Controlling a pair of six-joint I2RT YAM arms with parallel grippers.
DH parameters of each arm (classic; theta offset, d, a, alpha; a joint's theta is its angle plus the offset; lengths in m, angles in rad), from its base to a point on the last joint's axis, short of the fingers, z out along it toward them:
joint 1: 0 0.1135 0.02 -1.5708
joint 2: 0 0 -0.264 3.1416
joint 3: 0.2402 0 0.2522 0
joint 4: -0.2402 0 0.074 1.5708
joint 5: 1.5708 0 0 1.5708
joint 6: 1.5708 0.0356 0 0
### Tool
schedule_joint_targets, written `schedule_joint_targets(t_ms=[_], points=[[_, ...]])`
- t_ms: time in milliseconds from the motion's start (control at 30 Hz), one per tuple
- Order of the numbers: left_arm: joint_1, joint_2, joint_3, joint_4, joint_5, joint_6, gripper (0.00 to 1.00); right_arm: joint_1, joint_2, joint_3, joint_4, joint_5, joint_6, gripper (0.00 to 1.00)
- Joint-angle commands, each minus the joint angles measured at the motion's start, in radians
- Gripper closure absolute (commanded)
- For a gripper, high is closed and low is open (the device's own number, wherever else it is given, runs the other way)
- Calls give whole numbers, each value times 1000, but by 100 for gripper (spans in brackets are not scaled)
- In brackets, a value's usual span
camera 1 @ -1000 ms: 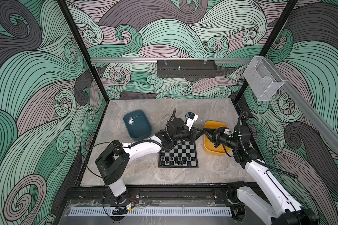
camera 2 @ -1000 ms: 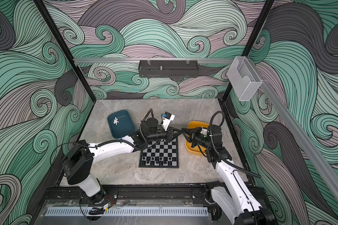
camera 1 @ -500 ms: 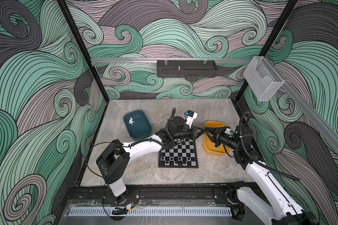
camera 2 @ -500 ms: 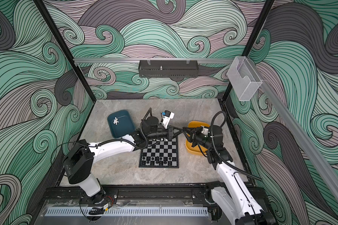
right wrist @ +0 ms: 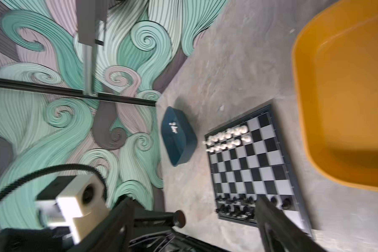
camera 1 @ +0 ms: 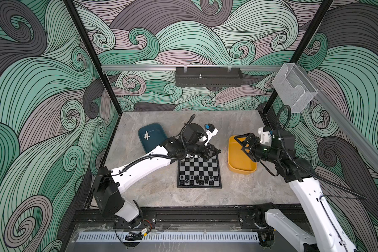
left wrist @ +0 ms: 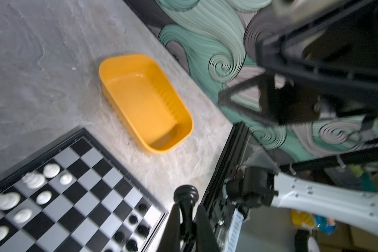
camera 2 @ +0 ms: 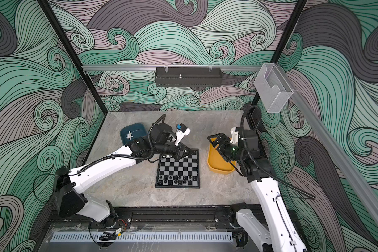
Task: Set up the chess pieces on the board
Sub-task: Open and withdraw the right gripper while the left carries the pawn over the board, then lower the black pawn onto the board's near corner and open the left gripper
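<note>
The board (camera 1: 196, 166) (camera 2: 176, 167) lies mid-table. White chess pieces (left wrist: 37, 181) (right wrist: 227, 137) fill part of its far rows and black chess pieces (camera 1: 197, 180) (right wrist: 238, 204) its near rows. My left gripper (camera 1: 217, 151) (camera 2: 189, 151) (left wrist: 188, 207) hovers over the board's far right corner, shut on a black chess piece (left wrist: 186, 193) (right wrist: 179, 218) that sticks out past its fingertips. My right gripper (camera 1: 239, 143) (camera 2: 213, 141) (right wrist: 194, 209) stands open and holds nothing. It is apart from the left one, above the yellow tray (camera 1: 240, 158).
A teal tray (camera 1: 156, 139) (camera 2: 138, 132) (right wrist: 177, 141) at the back left holds a few white pieces (camera 1: 146, 135). The yellow tray (left wrist: 146, 102) (right wrist: 347, 109) right of the board looks bare inside. Black frame posts and patterned walls close in the table.
The two grippers met over the board's far right corner. My right gripper has since opened and drawn back to the right over the yellow tray, leaving the black piece in my left gripper.
</note>
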Motion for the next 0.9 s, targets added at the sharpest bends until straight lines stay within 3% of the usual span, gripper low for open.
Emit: schedule_joint_targets(t_ms=[0, 200, 300, 567, 867], points=[[-64, 99, 108, -420, -88, 189, 100, 2, 23, -2, -268, 241, -285, 0], [-169, 376, 388, -673, -182, 260, 100, 2, -57, -46, -305, 300, -305, 0], [-208, 487, 458, -698, -223, 277, 100, 2, -98, -44, -347, 299, -317, 0], [-236, 654, 539, -718, -224, 281, 100, 2, -198, -82, -404, 292, -324, 0], [-240, 718, 557, -704, -248, 281, 100, 2, -190, -77, -396, 283, -332, 0]])
